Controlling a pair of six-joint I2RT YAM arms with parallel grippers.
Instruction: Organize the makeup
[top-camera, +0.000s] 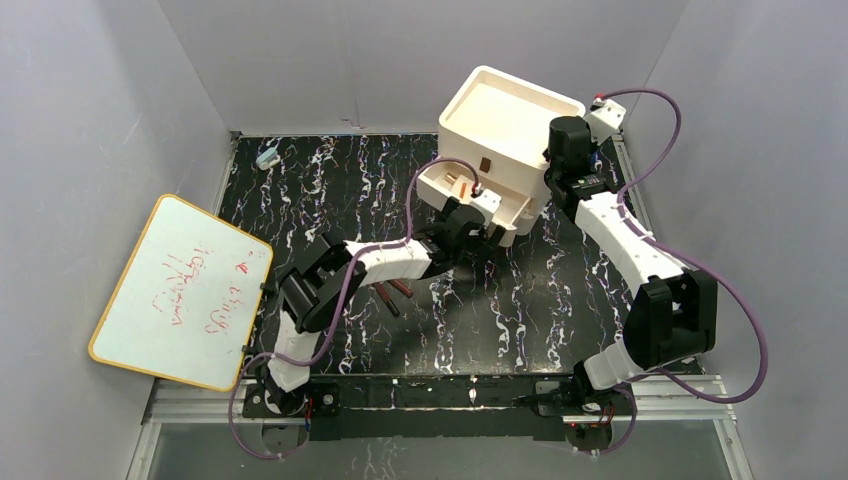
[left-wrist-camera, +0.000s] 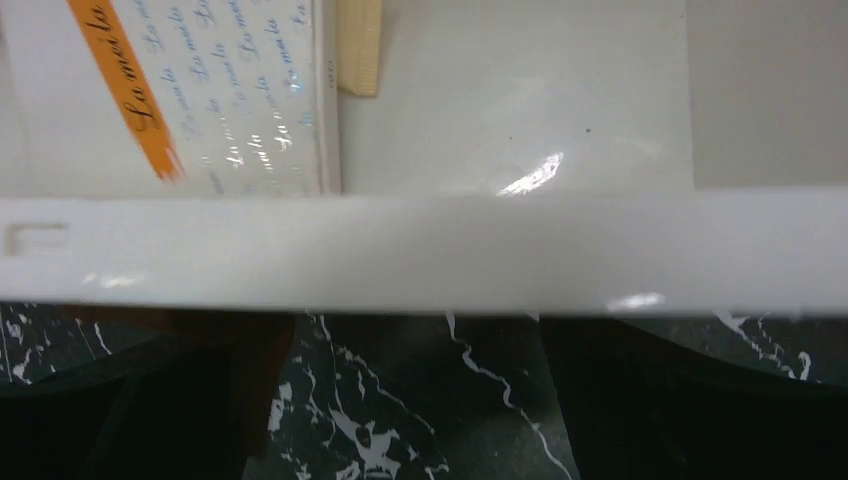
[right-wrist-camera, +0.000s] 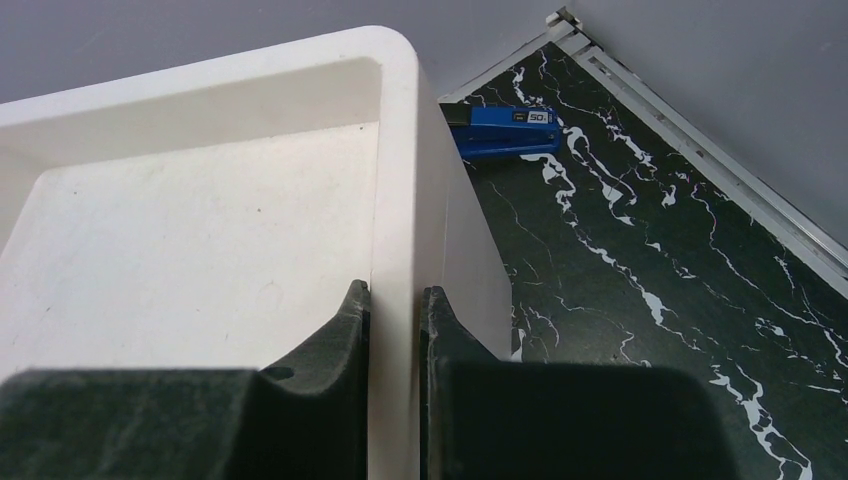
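The white drawer box stands at the back, with one drawer pulled out. In the left wrist view the drawer front crosses the frame. Behind it lie a flat pale printed piece with an orange stripe and a small tan piece. My left gripper is at the drawer front, open and empty, with the dark fingers wide apart below the edge. My right gripper is shut on the box's right rim. Two dark-red pencils lie on the table under the left arm.
A whiteboard with red writing leans at the left. A small light-blue object lies at the back left corner. A blue stapler-like thing lies to the right of the box near the wall. The table is black marble.
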